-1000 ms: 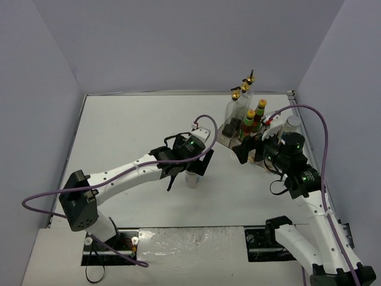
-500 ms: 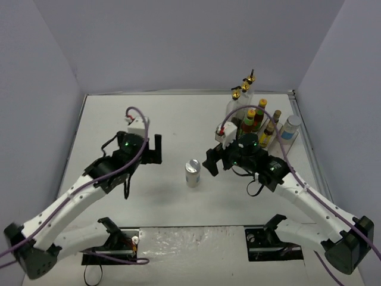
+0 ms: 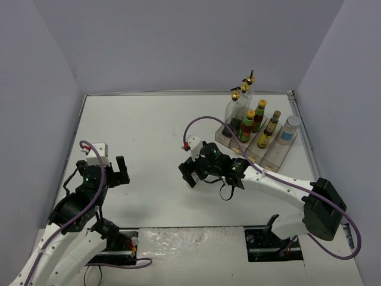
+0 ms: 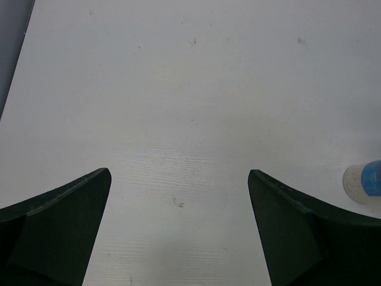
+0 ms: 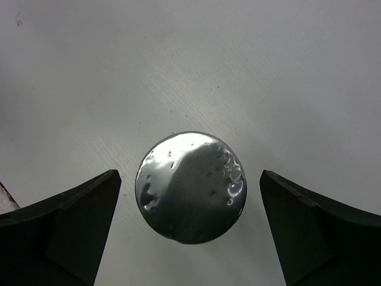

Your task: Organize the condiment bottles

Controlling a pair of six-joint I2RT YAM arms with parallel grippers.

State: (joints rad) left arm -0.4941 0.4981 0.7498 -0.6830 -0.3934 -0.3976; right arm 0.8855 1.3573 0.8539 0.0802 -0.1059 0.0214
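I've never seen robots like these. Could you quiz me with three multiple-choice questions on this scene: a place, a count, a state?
1. Where is the round silver shaker lid?
A) centred between the right gripper's spread fingers
B) inside the clear plastic rack
C) clamped by the left gripper

2. How many red-sauce bottles with yellow caps stand in the clear plastic rack?
A) one
B) two
C) five

3. The left gripper is:
A) open and empty
B) shut on a bottle
C) shut on nothing

Answers:
1 A, the right wrist view shows it in the gap.
2 B, two yellow caps show from above.
3 A, its fingers stand apart with nothing between.
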